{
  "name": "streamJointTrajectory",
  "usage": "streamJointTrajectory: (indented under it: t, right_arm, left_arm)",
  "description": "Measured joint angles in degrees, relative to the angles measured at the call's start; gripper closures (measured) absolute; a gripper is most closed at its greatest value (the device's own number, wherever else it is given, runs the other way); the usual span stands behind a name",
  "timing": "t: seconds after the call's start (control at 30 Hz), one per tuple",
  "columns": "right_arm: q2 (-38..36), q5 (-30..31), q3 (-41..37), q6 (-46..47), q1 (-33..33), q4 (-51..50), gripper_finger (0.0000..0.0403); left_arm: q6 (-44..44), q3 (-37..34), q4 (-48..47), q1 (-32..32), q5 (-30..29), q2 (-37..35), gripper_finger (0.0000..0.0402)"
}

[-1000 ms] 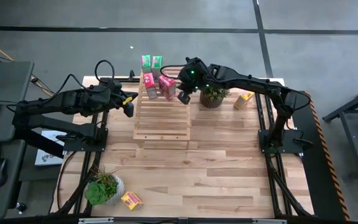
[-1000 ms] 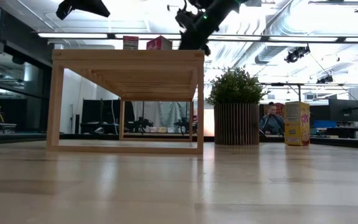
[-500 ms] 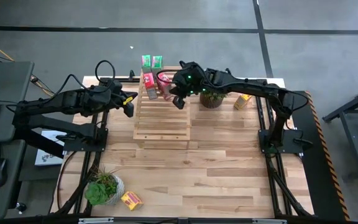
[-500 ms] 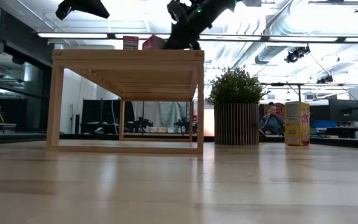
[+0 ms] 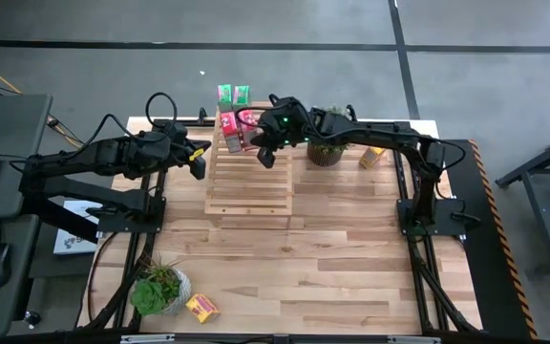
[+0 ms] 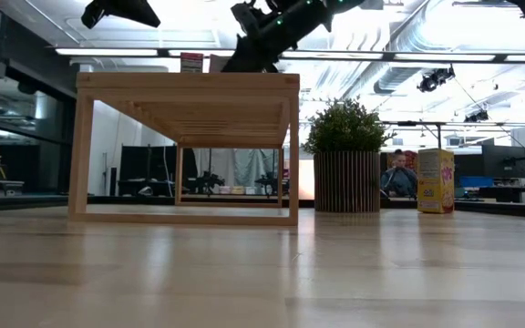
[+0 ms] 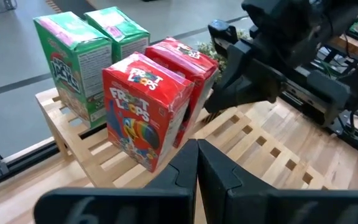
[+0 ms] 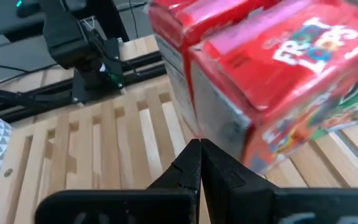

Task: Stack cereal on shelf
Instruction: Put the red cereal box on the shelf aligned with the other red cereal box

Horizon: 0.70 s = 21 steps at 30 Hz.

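The left gripper (image 5: 199, 168) hangs with its fingers pinched together and nothing between them, just off the left edge of the shelf (image 5: 248, 186), waiting there, I'd guess, so the other arm has room. On the back of that pale slatted shelf stand four of the cereal boxes: two green boxes (image 7: 86, 56) at the far edge and two red boxes (image 7: 157, 99) right in front of them, all upright with glossy printed faces, the nearer red one turned a little out of line. The right gripper (image 5: 266, 153), also closed and empty, sits low over the slats with its tip up against the side of the red boxes, which looks to me like nudging them square rather than picking anything up. Further right, a yellow box (image 5: 375, 153) stands on the table beyond a potted plant (image 5: 327, 148), not shelved yet; another yellow one (image 5: 201, 307) lies at the table's near edge by a second plant (image 5: 158, 290).
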Motion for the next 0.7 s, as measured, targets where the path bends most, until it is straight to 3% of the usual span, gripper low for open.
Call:
streamJointTrajectory:
  t: [0.33,0.53,0.7]
  right_arm:
    - [-1.75,-6.04,0.00,-3.62,0.53,-5.04,0.0402]
    - [-3.06,4.88,0.00,-4.49,0.49,-7.88,0.0402]
    - [-2.21,8.84,0.00,-3.97,0.49,-6.83,0.0403]
  left_arm:
    - [0.00,0.02,-0.08,0.00,-0.14,0.00,0.0401]
    - [-0.01,0.02,-0.46,0.00,-0.13,0.00,0.0401]
    - [-0.01,0.02,-0.76,0.00,-0.12,0.00,0.0401]
